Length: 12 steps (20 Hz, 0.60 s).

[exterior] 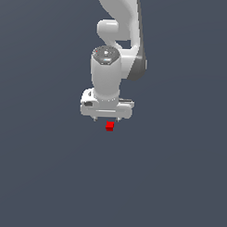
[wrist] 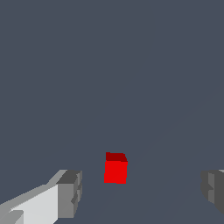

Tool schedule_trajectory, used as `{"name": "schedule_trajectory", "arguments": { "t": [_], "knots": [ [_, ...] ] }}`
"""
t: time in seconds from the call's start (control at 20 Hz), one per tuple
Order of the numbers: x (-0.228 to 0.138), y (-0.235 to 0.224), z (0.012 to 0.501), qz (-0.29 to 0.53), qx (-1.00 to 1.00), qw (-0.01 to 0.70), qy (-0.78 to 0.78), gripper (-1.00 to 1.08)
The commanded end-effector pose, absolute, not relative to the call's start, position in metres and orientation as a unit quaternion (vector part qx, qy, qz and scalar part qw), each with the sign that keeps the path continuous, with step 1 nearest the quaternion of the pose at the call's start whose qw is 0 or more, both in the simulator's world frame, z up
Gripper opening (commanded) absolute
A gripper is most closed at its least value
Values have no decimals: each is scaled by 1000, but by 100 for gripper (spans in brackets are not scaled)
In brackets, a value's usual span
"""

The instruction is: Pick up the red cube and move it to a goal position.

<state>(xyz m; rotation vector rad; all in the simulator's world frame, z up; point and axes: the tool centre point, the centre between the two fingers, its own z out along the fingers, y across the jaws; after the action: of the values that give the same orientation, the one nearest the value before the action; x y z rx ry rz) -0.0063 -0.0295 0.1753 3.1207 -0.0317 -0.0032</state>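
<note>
A: Where does the red cube [wrist: 115, 169] sit relative to the fingers?

B: In the wrist view it lies between the two grey fingertips [wrist: 70, 194], closer to the one on the white finger body than to the other, which only shows at the picture's edge. Neither pad touches it; bare dark floor [wrist: 109, 65] shows on both sides of the cube.

A: So how is the gripper [wrist: 140, 190] set?

B: Spread wide, much wider than the cube, and holding nothing.

A: And from outside?

B: In the exterior view the gripper [exterior: 106, 119] points straight down from the white arm [exterior: 107, 73]. The cube [exterior: 110, 126] shows just under the white hand body, between the two short finger stubs and a little toward the exterior view's right one. Whether the tips reach down to the cube's level I cannot tell from that angle.

A: Is the cube tilted?

B: No, it sits flat, its brighter top face visible in the wrist view.
</note>
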Motion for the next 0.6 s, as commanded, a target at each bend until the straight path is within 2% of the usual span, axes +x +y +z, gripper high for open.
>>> {"name": "schedule_trajectory", "arguments": {
  "t": [0.0,0.55],
  "knots": [
    [-6,-30,175,-1,1000,10,-10,100],
    [-19,-28,146,-1,1000,8,-17,100]
  ]
}}
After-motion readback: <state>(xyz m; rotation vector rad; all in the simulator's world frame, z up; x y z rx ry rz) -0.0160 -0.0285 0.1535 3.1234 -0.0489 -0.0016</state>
